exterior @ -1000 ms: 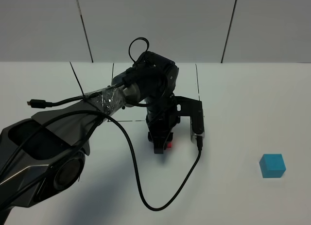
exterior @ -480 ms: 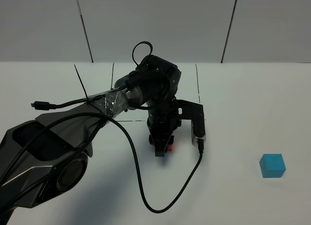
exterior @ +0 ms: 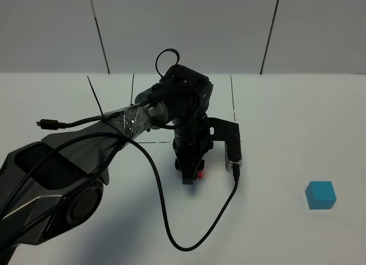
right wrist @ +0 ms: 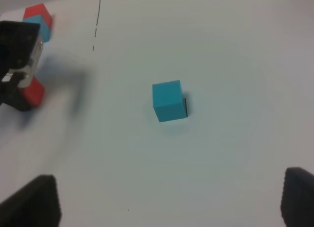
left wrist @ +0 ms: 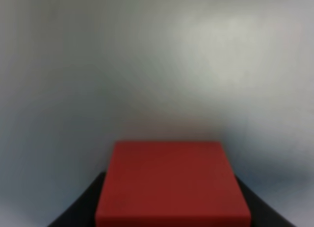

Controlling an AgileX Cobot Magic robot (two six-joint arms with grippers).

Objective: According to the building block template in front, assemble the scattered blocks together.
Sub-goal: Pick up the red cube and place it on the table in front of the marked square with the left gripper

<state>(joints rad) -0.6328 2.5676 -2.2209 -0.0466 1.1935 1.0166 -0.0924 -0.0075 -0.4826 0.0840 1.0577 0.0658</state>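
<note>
My left gripper (exterior: 191,174) points down at the table's middle, shut on the red cube (exterior: 200,173). That red cube (left wrist: 171,183) fills the lower left wrist view between two dark fingers. The cyan cube (exterior: 320,195) rests alone on the white table at the right, and the right wrist view has it (right wrist: 169,100) near the centre. My right gripper (right wrist: 169,180) hovers open above it, nothing between its fingers. The template (right wrist: 38,18), a red and a cyan cube joined, lies beyond the left gripper; the exterior view hides it behind the left arm.
A black cable (exterior: 189,233) loops from the left arm over the table in front of the gripper. Thin black dashed lines (exterior: 233,99) mark a square on the white tabletop. A grey panelled wall (exterior: 183,30) stands behind.
The left arm and its gripper shifted a little to the right with the red cube, then held still. The cyan cube has not moved.
</note>
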